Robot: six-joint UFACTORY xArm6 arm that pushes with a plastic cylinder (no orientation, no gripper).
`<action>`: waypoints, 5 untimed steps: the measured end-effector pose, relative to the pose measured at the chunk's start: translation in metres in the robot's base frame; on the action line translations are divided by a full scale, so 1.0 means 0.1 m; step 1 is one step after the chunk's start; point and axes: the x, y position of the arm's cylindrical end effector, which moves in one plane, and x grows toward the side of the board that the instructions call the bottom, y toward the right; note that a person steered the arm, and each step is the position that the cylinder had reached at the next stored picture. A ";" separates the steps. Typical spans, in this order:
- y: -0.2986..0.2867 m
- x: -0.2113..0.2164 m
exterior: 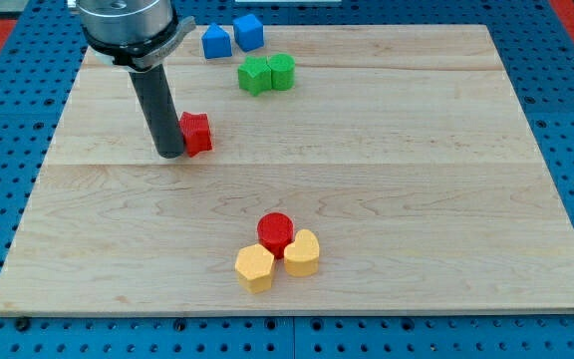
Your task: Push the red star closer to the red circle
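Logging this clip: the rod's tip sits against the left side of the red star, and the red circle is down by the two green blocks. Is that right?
Not quite. My tip is at the view's left of the red star, but the camera view shows the red circle beside two yellow blocks, not green. The green blocks sit near the view's top.
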 end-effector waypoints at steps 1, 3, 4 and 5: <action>-0.18 -0.40; 0.34 -0.44; 0.34 -0.44; 0.40 0.07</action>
